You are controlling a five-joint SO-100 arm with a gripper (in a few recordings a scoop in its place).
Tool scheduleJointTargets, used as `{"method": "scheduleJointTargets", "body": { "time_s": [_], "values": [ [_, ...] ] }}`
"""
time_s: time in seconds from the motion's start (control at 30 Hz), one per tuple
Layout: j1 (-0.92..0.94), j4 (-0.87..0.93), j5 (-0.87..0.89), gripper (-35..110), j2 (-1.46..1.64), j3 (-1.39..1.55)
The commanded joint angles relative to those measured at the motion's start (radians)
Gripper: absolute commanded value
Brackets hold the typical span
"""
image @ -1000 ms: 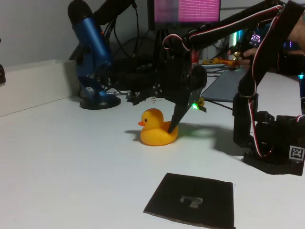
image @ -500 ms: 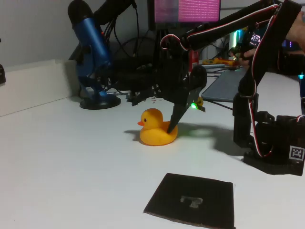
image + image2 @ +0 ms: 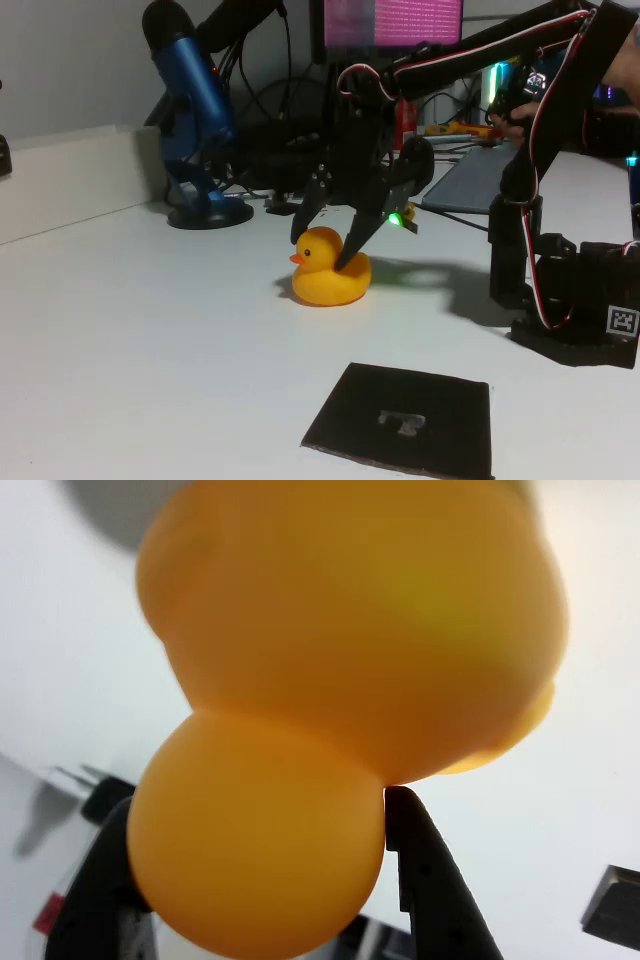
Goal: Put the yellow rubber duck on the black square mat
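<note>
Yellow rubber duck (image 3: pixel 330 272) is being straddled at its head by the spread tool (image 3: pixel 322 238), unlifted, well apart from the black square mat (image 3: pixel 402 415).

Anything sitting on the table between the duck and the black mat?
No. In the fixed view the stretch of white table between the yellow rubber duck and the black square mat is bare.

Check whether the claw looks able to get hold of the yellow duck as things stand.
Probably yes: the claw already straddles the yellow duck's head, one finger on each side.
</note>
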Motion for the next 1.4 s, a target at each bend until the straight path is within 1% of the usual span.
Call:
{"method": "scheduleJointTargets", "body": {
  "time_s": [0.0, 0.53, 0.77, 0.97, 1.37],
  "values": [
    [-0.015, 0.015, 0.005, 20, -0.002, -0.002],
    [-0.009, 0.015, 0.011, 19, 0.002, 0.0],
    [-0.006, 0.015, 0.009, 14, 0.003, -0.006],
    [-0.015, 0.015, 0.011, 14, 0.006, -0.012],
    [-0.011, 0.015, 0.011, 14, 0.302, -0.005]
  ]
}}
